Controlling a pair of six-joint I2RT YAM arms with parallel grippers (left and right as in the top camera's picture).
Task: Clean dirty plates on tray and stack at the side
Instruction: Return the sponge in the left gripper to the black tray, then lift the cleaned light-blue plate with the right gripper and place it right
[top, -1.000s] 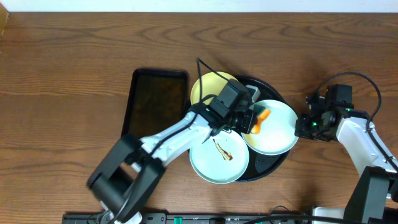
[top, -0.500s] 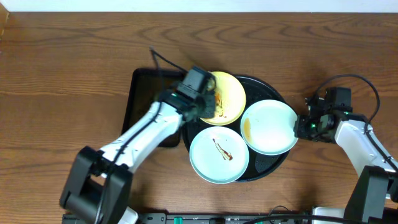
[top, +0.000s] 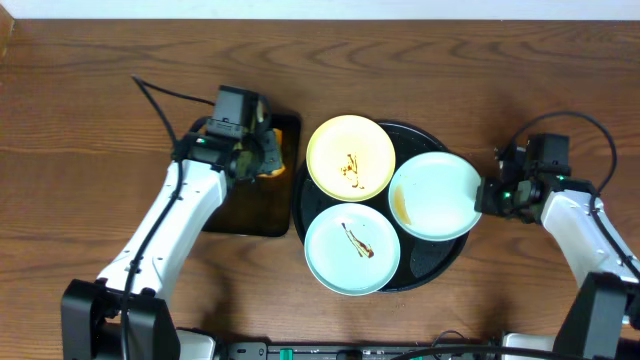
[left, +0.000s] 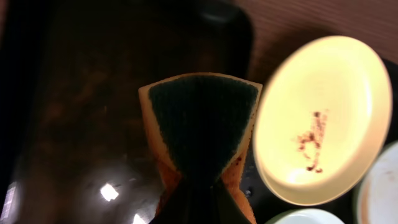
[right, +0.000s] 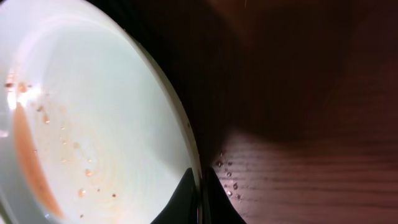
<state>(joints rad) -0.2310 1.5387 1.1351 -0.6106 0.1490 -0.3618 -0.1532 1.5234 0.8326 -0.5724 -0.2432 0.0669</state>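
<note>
Three plates sit on the round black tray (top: 432, 268). The pale yellow plate (top: 350, 157) has brown specks and also shows in the left wrist view (left: 323, 118). One mint-blue plate (top: 352, 250) at the front carries a brown smear. The other mint-blue plate (top: 435, 195) has an orange-brown smear and is tilted. My right gripper (top: 484, 197) is shut on its right rim (right: 186, 134). My left gripper (top: 262, 158) is shut on the teal-and-orange sponge (left: 202, 130) and holds it above the rectangular tray.
A black rectangular tray (top: 245, 200) lies left of the round tray and also fills the left wrist view (left: 81, 112). Small droplets lie on the wood table (right: 311, 180) beside the held plate.
My left arm has swung left with the sponge, from the right mint-blue plate past the yellow plate to above the rectangular tray. The right gripper has kept its hold on the plate's rim.
</note>
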